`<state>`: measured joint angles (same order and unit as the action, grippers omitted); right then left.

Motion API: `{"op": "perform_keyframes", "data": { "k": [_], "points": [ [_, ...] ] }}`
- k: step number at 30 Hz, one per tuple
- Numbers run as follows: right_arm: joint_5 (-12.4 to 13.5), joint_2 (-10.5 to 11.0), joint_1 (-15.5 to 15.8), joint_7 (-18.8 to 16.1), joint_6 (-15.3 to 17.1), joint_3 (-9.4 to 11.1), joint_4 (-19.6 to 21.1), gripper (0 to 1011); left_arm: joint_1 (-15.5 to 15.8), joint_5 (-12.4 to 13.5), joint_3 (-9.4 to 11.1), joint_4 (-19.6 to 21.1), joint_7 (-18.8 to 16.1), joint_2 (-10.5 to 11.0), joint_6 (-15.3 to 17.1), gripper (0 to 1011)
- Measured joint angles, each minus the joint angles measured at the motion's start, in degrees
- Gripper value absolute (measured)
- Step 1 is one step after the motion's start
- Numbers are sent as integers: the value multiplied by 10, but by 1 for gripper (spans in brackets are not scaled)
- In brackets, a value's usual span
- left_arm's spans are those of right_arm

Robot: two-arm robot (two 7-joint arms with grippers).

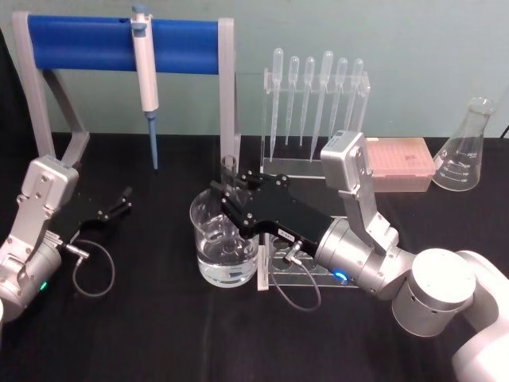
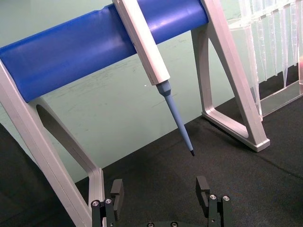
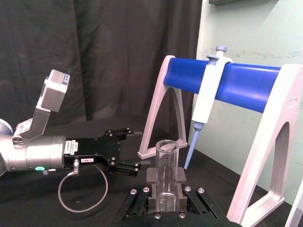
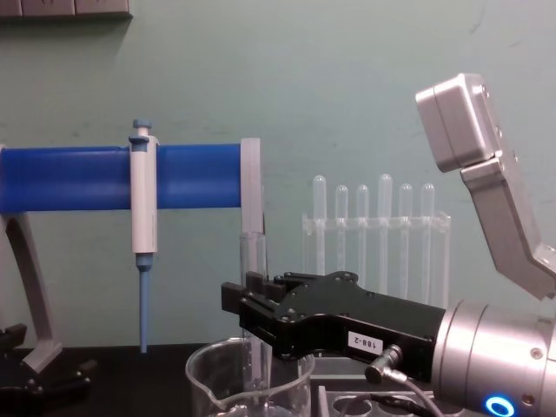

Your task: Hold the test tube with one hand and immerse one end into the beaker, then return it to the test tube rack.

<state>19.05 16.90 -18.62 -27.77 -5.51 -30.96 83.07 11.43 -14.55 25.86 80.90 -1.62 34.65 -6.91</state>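
My right gripper [image 1: 232, 200] is shut on the test tube [image 1: 229, 169], a clear glass tube held upright with its open rim on top. In the right wrist view the test tube [image 3: 166, 165] stands clamped between the two black fingers [image 3: 151, 177]. Its lower end reaches down inside the beaker [image 4: 217, 378], as the chest view shows along the test tube [image 4: 254, 278]. The beaker [image 1: 208, 243] holds clear water, and I cannot tell whether the tube touches it. My left gripper [image 1: 121, 200] rests open on the table at the left, apart from both; its fingertips [image 2: 117, 188] have nothing between them.
A white-and-blue pipettor [image 1: 145, 72] hangs on a stand with a blue bar [image 1: 79, 41] at the back left. A rack of plastic pipettes [image 1: 318, 95] stands at the back. A clear rack with round holes [image 1: 286, 267] lies under my right wrist. A conical flask [image 1: 465, 151] and a pink box [image 1: 398, 163] sit at the right.
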Motion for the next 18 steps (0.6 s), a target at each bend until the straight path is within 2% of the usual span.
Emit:
{"op": "perform_keyframes", "data": {
  "k": [18],
  "points": [
    [1,0,-1,0,1,-1,-1,236,0,0,0,0,0,0,0,1000]
  ]
}}
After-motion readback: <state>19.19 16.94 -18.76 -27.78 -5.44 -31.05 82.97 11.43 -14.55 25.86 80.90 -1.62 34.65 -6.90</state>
